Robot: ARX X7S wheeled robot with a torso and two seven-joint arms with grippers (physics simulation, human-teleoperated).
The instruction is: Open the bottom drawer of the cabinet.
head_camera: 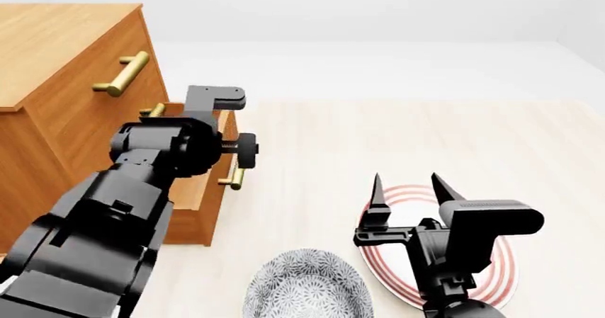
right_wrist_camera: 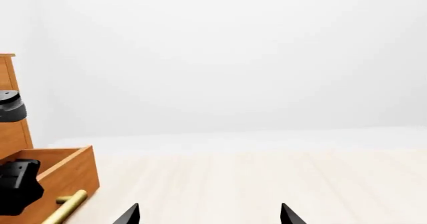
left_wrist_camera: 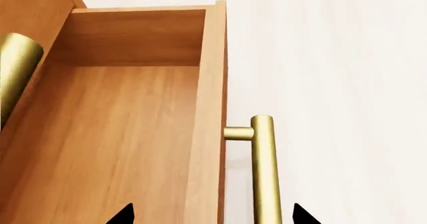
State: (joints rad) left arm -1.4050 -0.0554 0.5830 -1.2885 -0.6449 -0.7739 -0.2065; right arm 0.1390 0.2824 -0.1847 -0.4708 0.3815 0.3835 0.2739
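The orange-brown cabinet point(head_camera: 66, 112) stands at the left of the head view. Its bottom drawer point(left_wrist_camera: 120, 144) is pulled out, and its empty wooden inside shows in the left wrist view. My left gripper point(left_wrist_camera: 213, 216) is open, and its fingertips point(left_wrist_camera: 303, 215) straddle the drawer's front panel and brass bar handle point(left_wrist_camera: 267, 174) without closing on them. In the head view my left arm hides most of the drawer point(head_camera: 203, 190), but the handle's end point(head_camera: 234, 180) shows. My right gripper point(head_camera: 411, 187) is open and empty above the plate. The drawer also shows in the right wrist view point(right_wrist_camera: 67, 176).
A red-ringed white plate point(head_camera: 501, 275) lies on the pale floor under my right arm. A grey patterned bowl point(head_camera: 307, 290) sits in front of it. The upper drawers' brass handles point(head_camera: 121, 74) stick out of the cabinet front. Pale floor stretches to the right.
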